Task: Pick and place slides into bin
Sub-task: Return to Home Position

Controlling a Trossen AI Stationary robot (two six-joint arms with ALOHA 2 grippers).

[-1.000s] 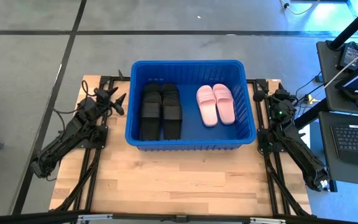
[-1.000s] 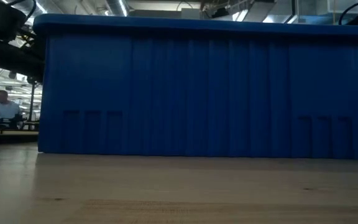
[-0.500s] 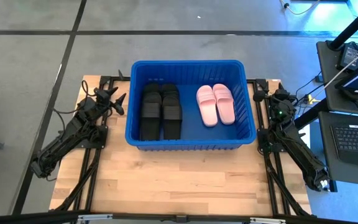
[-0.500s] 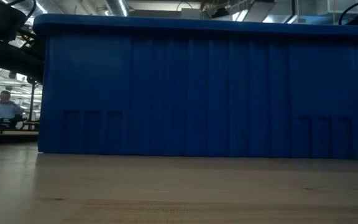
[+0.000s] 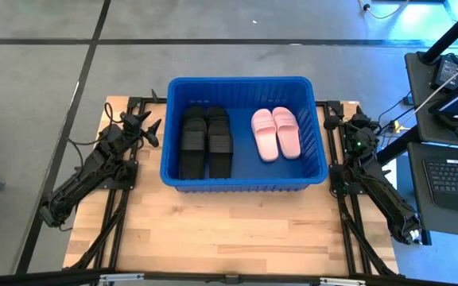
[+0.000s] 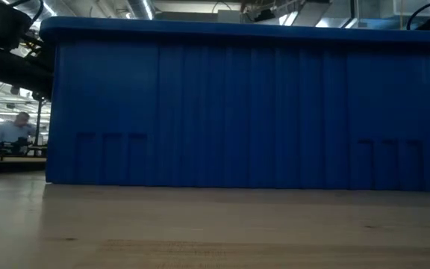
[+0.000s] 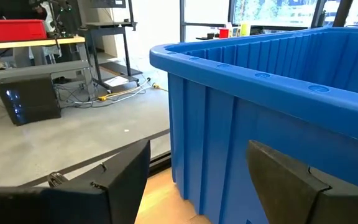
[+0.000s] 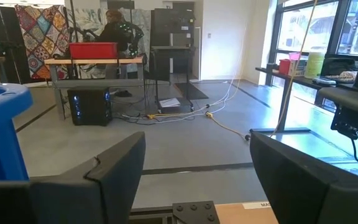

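Sitting against the far edge of the tabletop [image 5: 229, 230], the bin [image 5: 245, 80] holds the black slides [image 5: 206, 141] in its left half and the pink slides [image 5: 275, 133] in its right half, all lying on its floor. The left gripper [image 5: 150, 125] hangs near the far left corner, just beside the bin's left wall, fingers apart and empty. The right gripper [image 5: 332, 122] hangs near the far right corner, fingers likewise spread, gripping nothing.

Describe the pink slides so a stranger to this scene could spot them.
Find the blue bin on the wooden table. The pink slides lie side by side in its right half. Only they are pale; the black slides lie left of them.
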